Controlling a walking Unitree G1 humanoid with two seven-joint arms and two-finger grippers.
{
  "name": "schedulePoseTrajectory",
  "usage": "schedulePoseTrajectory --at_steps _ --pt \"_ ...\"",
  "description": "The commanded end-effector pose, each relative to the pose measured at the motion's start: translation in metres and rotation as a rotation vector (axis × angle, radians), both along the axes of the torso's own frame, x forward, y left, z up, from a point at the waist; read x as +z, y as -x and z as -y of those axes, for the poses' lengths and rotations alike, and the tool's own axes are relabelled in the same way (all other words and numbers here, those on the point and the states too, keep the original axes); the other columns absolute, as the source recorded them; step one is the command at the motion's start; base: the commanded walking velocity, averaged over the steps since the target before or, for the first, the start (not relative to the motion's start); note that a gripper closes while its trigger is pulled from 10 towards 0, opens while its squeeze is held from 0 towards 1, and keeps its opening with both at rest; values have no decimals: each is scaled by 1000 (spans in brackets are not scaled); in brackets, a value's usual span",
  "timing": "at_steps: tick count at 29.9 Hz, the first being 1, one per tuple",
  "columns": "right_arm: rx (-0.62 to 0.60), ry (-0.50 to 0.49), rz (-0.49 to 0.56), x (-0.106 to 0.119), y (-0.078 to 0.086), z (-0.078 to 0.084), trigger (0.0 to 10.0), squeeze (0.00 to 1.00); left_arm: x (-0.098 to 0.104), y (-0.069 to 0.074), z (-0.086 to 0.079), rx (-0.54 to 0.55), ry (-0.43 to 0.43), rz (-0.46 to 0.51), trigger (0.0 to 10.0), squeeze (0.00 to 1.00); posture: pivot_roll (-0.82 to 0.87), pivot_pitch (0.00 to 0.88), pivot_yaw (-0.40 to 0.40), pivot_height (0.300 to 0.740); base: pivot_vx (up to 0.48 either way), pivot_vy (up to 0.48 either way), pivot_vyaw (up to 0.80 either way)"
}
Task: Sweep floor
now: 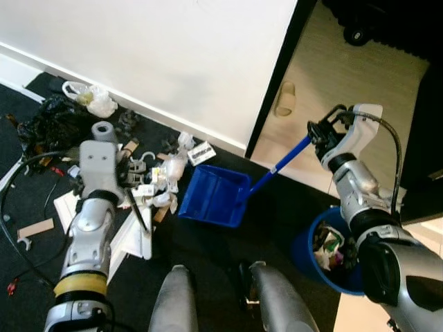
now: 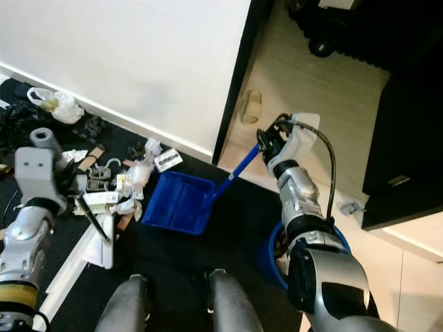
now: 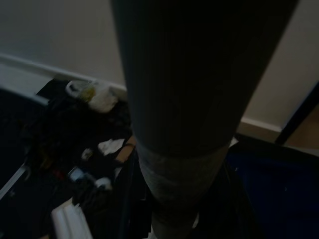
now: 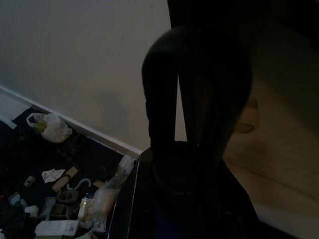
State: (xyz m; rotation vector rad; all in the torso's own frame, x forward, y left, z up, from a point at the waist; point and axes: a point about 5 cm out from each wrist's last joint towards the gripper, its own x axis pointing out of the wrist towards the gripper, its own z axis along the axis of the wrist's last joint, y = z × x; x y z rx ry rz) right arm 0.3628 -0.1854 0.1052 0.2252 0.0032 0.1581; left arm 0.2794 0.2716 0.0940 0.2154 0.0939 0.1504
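Left eye view, mid-frame: my right gripper [image 1: 320,133] is clamped on the long handle of the blue plastic dustpan [image 1: 213,194], its mouth facing the scattered litter pile [image 1: 154,181] that my left gripper [image 1: 131,200], fingers' state unclear, holds a dark brush handle [image 1: 138,214] against, presumably to push litter in.

A blue dustpan [image 1: 213,195] sits on the dark floor [image 1: 208,256], its open tray facing a heap of litter [image 1: 156,181] — crumpled paper, white wrappers, bits of card and small boxes — that touches its front edge. The tray looks empty. Its long blue handle [image 1: 282,163] slants up and away from the pan towards the doorway. More rubbish lies further along the white wall: a knotted white plastic bag [image 1: 92,99] and a dark tangle [image 1: 48,124] beside it. A blue bin [image 1: 320,249] — part filled with waste — stands near the pan.
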Motion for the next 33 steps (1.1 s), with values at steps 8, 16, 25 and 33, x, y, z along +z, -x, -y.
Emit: schedulePoseTrajectory --at_steps 8,16,25,33 --pt "-74 -22 -15 -9 6 8 10000 0 4 7 -2 30 -19 -4 10000 0 158 72 -105 740 0 104 0" --pt "-87 -28 -23 -10 6 8 10000 0 15 3 3 21 -6 29 10000 0 166 57 -112 740 0 480 0" --pt "-94 -38 -23 -10 6 7 10000 0 37 -2 7 -18 -10 76 10000 0 177 69 -100 740 0 480 0" --pt "-115 -49 -27 -15 10 10 10000 0 53 -6 10 -56 -13 95 10000 0 184 83 -78 740 0 300 0"
